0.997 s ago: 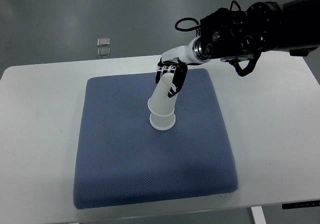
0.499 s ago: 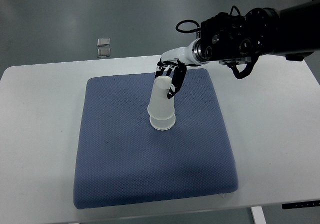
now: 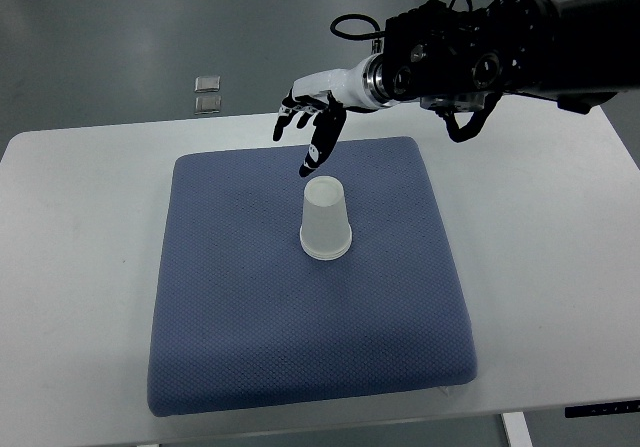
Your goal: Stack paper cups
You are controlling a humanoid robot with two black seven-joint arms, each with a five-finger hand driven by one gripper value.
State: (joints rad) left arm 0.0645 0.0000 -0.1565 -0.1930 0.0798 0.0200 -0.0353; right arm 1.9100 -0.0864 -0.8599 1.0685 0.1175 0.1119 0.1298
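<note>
Above the far edge of the blue cushion (image 3: 250, 347), the right hand (image 3: 312, 119) hung in the air at the end of a black arm that came in from the right side of the top view. Its fingers (image 3: 309, 159) were spread and loose, pointing down and to the left, and they held nothing. The longest dark fingertip reached down toward the paper cup stack (image 3: 326, 220) but stood apart from it, with a strip of blue cushion showing between the two.

The paper cup stack stood upside down near the middle of the cushion, a little toward the far side, its wide rim flat on the fabric and its narrow base turned up. It stood upright, free of any hold. How many cups made up the stack could not be told from this view.

The cushion lay on a white tabletop (image 3: 70, 267) and covered the middle of it, leaving bare margins on the left, right and near sides. Beyond the far left edge of the tabletop, two small grey squares (image 3: 208, 93) lay on the floor (image 3: 120, 27), one just beyond the other. Nothing lay between the hand and the cup stack.
</note>
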